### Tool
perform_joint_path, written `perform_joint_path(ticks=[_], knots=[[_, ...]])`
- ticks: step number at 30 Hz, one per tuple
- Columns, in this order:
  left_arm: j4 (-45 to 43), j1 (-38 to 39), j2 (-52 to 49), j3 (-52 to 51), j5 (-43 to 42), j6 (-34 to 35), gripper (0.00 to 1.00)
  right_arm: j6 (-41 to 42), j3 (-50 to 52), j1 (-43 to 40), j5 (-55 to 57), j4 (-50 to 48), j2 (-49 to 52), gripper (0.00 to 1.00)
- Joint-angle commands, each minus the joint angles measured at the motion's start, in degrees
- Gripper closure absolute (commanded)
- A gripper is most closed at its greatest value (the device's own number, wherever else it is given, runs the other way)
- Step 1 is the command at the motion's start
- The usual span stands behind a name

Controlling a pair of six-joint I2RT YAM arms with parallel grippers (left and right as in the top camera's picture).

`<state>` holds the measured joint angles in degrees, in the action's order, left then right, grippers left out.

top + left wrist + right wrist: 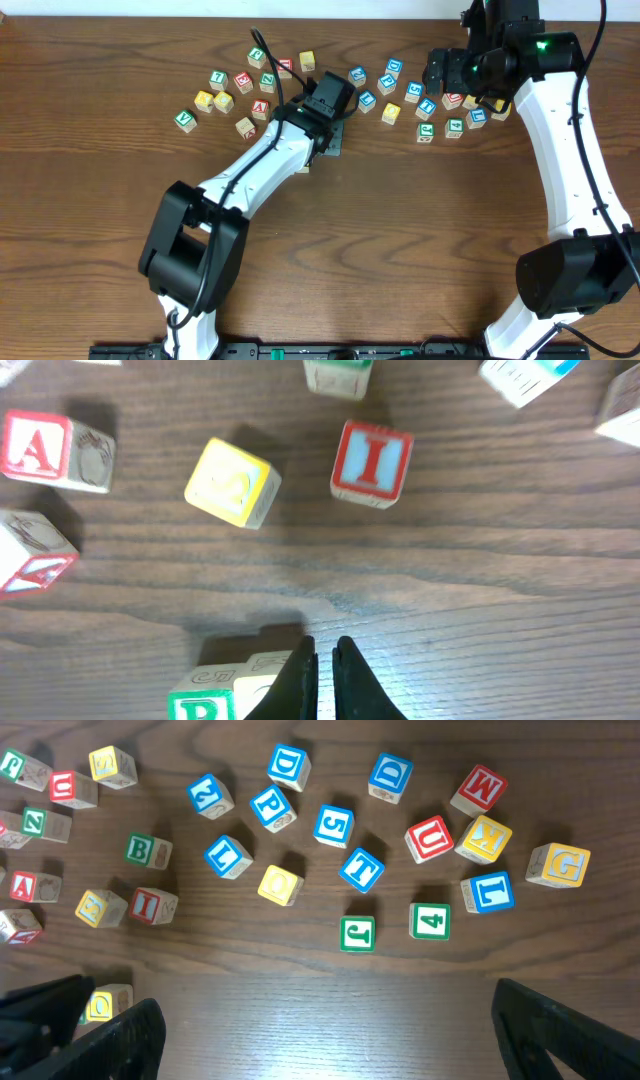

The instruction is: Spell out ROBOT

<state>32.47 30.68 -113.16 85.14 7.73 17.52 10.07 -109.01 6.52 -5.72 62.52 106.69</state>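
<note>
Clenched on nothing, the left claw [322,665] has a green-lettered wooden cube [205,705] just left of its tips; the released right claw [325,1010] hovers with the blue-lettered T cube [361,870] straight ahead.

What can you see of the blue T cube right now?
The blue T cube is a small block that looks like pale wood; its top face is white with a blue border and a blue T. It sits flat on the dark wooden table, turned cornerwise to the right wrist view. It stands apart from its neighbours: the blue 5 cube up-left, the green J cube below, the red U cube to the right. Nothing but the table touches it.
</note>
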Motion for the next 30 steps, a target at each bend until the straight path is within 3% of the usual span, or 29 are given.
perform_joint_path(ticks=[1,11,16,30], knots=[[-0.1,-0.9,0.1,0.9,0.9,-2.3,0.92,0.6,-1.0,0.4,0.2,0.1,0.1,0.01],[-0.1,-5.3,-2.6,0.9,0.2,-6.4,0.92,0.6,-1.0,0.4,0.2,0.1,0.1,0.01],[-0.2,-5.4,-2.6,0.3,-5.9,-8.6,0.93,0.6,-1.0,0.4,0.2,0.1,0.1,0.01],[-0.3,-5.4,-4.9,-0.6,-6.0,-8.5,0.92,0.6,-1.0,0.4,0.2,0.1,0.1,0.01]])
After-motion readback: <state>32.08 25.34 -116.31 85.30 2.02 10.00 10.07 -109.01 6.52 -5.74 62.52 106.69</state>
